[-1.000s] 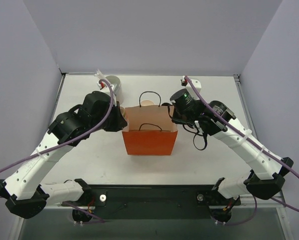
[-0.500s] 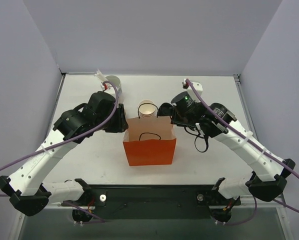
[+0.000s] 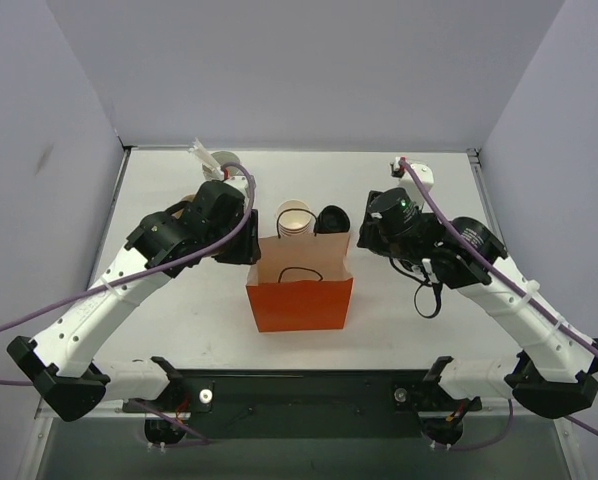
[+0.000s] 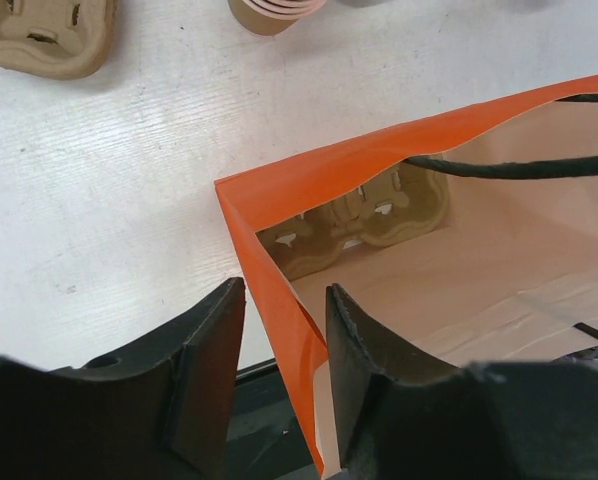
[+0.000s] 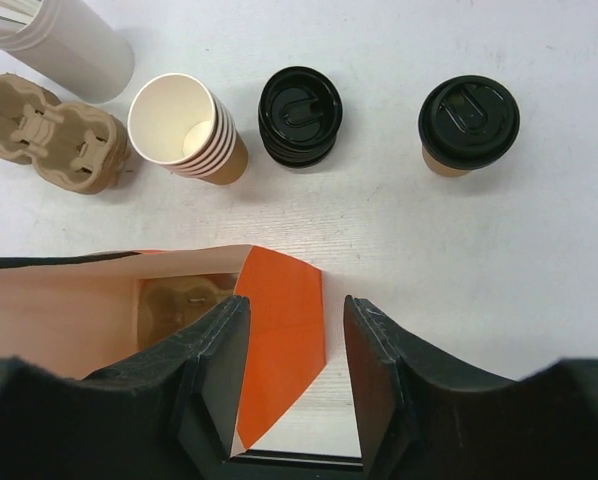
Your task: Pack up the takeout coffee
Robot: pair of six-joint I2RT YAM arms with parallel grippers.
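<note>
The takeout coffee (image 5: 468, 122), a tan cup under a black lid, stands on the white table beyond the bag's right side; the top view hides it under my right arm. The orange paper bag (image 3: 299, 285) stands open at mid-table, with a cardboard cup carrier (image 4: 359, 215) at its bottom. My left gripper (image 4: 284, 380) is open, its fingers either side of the bag's left wall (image 4: 279, 195) without pinching it. My right gripper (image 5: 284, 375) is open just off the bag's right wall (image 5: 279, 330), holding nothing.
Behind the bag stand a stack of lidless tan cups (image 5: 184, 130) and a pile of black lids (image 5: 299, 115). Spare cardboard carriers (image 5: 49, 135) and a white cylinder (image 5: 64, 40) lie at the back left.
Both grippers have gone from shut to open and let go of the bag's rim. The right arm has drawn outward from the bag.
</note>
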